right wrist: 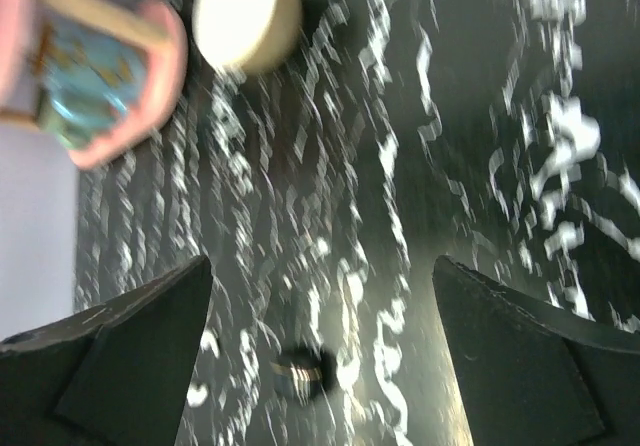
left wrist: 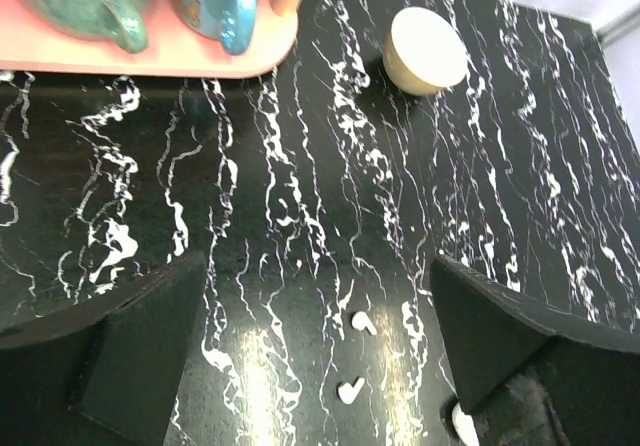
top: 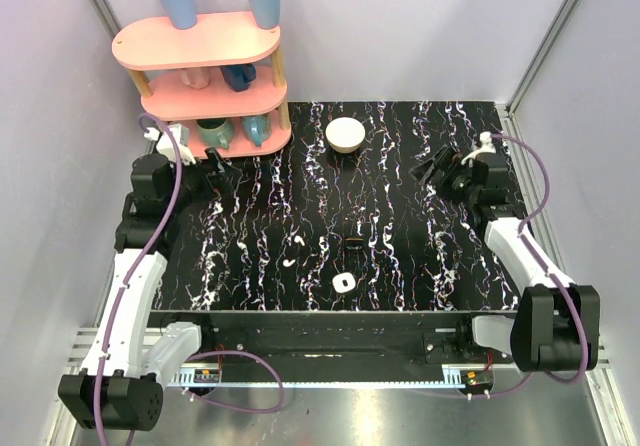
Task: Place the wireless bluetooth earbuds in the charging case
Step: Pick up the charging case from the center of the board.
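Note:
Two tiny white earbuds (top: 297, 239) (top: 289, 262) lie side by side on the black marbled table, left of centre. The white charging case (top: 343, 283) sits nearer the front edge, to their right. In the left wrist view both earbuds (left wrist: 364, 322) (left wrist: 350, 390) lie between my fingers and lower down, and the case (left wrist: 463, 424) peeks out beside the right finger. My left gripper (top: 222, 171) (left wrist: 318, 266) hovers open and empty at the back left. My right gripper (top: 437, 166) (right wrist: 320, 266) is open and empty at the back right. Its view is blurred and shows neither the case nor the earbuds clearly.
A small black block (top: 353, 241) (right wrist: 300, 374) stands mid-table, right of the earbuds. A round white bowl (top: 345, 134) (left wrist: 427, 50) (right wrist: 247, 16) sits at the back centre. A pink shelf (top: 200, 91) (left wrist: 150, 56) with mugs and blue cups stands at the back left.

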Controlling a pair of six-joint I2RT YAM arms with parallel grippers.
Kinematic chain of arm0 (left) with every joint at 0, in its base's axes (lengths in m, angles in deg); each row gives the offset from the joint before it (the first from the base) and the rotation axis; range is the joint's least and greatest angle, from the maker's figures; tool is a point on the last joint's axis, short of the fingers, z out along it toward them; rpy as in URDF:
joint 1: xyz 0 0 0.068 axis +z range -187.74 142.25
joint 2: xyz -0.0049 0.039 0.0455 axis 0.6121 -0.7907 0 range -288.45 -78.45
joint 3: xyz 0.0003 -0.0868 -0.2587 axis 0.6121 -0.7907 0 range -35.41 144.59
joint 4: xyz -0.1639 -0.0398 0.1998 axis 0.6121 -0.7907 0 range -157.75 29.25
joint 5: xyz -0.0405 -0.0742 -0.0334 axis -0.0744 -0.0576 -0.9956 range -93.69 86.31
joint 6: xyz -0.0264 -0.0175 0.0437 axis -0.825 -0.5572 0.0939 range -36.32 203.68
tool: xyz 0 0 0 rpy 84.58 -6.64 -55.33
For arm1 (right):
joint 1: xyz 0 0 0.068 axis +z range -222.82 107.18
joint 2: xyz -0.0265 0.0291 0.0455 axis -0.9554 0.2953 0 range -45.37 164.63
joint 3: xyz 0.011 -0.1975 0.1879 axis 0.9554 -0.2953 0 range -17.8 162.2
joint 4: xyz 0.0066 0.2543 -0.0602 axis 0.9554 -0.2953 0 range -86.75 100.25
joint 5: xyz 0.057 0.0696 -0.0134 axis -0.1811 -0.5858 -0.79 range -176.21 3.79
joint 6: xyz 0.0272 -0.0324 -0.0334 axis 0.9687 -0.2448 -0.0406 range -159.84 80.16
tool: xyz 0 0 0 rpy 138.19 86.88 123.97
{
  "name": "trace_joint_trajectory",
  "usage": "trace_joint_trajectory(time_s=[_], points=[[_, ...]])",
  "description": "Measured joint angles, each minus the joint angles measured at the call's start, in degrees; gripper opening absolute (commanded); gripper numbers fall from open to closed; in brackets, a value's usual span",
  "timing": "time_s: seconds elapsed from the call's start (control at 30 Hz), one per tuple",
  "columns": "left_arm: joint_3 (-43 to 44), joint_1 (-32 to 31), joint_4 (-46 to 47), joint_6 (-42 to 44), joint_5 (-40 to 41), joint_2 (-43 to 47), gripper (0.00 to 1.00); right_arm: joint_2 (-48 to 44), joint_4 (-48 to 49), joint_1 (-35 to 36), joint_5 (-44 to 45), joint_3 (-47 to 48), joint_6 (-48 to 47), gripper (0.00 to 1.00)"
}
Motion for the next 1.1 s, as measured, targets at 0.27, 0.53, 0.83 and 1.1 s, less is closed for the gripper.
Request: trace_joint_trajectory(time_s=[0.27,0.53,0.83,1.1], points=[[-1.6,0.0,-1.1,1.9,-5.5,-0.3,0.99,0.9,-18.8,9.1,0.6,1.9,-8.6,1.0],[-1.6,0.0,-1.3,2.3,-6.4,-1.5,0.99,6.6,-23.8,20.4,0.4,4.7,-19.3,1.0],[-1.6,0.0,-1.7,3.1,-6.7,-1.5,0.99,12.8,-25.6,31.9,5.8,7.9,-29.9,1.0],[-1.6,0.0,-3.5,4.6,-6.5,-1.5,0.99,12.6,-22.3,31.8,4.4,6.9,-43.0,1.0]])
